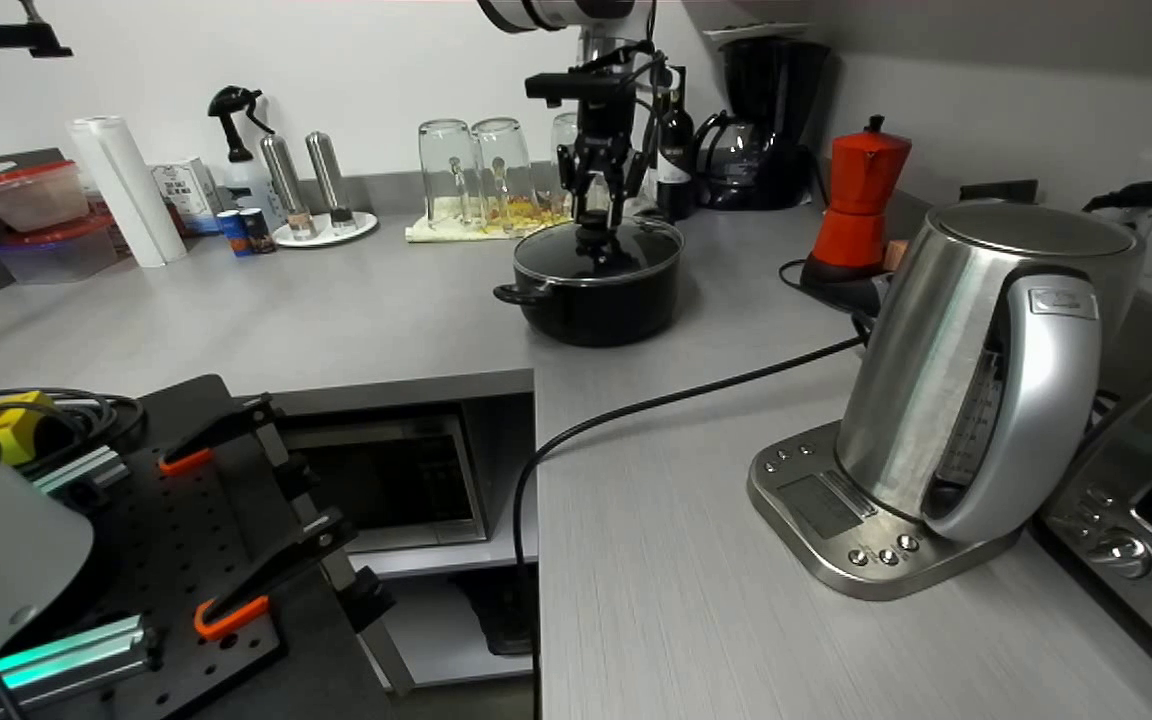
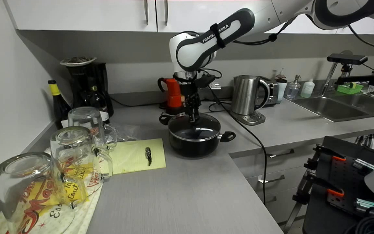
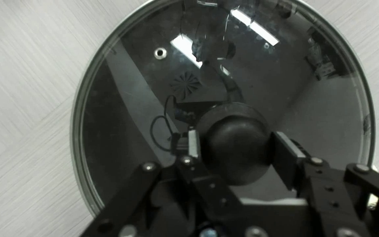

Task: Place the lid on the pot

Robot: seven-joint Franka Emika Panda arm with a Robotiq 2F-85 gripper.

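The black pot (image 1: 601, 312) stands upright on the grey counter, in both exterior views (image 2: 190, 148). The glass lid (image 1: 551, 250) with a metal rim lies level on the pot's rim; it shows in an exterior view (image 2: 209, 125) and fills most of the wrist view (image 3: 294, 85). My gripper (image 1: 596, 228) points straight down over the lid's middle, also in an exterior view (image 2: 193, 119). In the wrist view its fingers (image 3: 237, 144) stand on both sides of the round black knob (image 3: 237, 154) and appear to touch it. The pot's inside is dark behind the glass.
A black cable (image 1: 696, 385) crosses the counter near the pot. The kettle (image 1: 976, 370), red moka pot (image 1: 861, 190) and coffee maker (image 1: 766, 120) stand around it. Glass mugs (image 2: 73, 146) stand on a cloth, beside a yellow cloth (image 2: 131, 156) with a small dark object (image 2: 148, 156).
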